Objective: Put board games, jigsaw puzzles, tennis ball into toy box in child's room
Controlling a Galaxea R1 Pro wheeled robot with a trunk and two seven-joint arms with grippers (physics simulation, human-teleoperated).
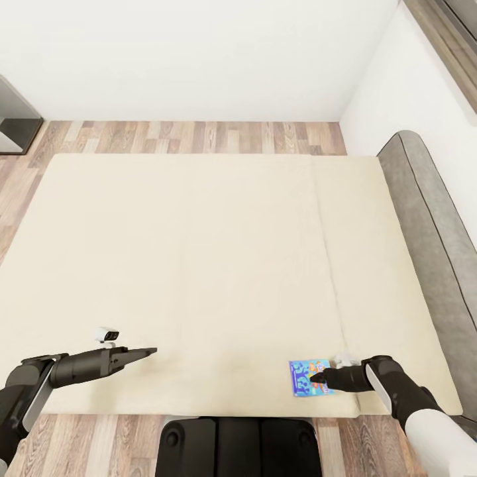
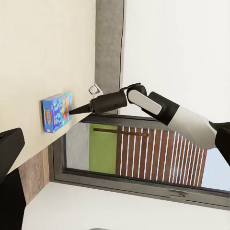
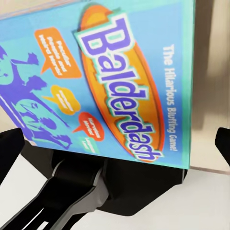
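Right hand (image 1: 317,379), fingers apart w/ tips at blue board game (image 1: 309,377) near bed (image 1: 199,265) edge; we risk nudging it off.

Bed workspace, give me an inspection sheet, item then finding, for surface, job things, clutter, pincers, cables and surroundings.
Surface: cream bed, mattress in two sections, plain.
Job's things: one blue board game lettered Balderdash, flat near the bed's near edge on the robot's right.
Clutter: nothing seen.
Pincers: right pincer reaches over the board game's edge, fingers spread wide in the right wrist view, not clamped; left pincer hangs over bare mattress, empty; whether open cannot be told.
Cables: nothing seen.
Surroundings: wood-plank floor, white wall, grey padded headboard, window beyond the bed.
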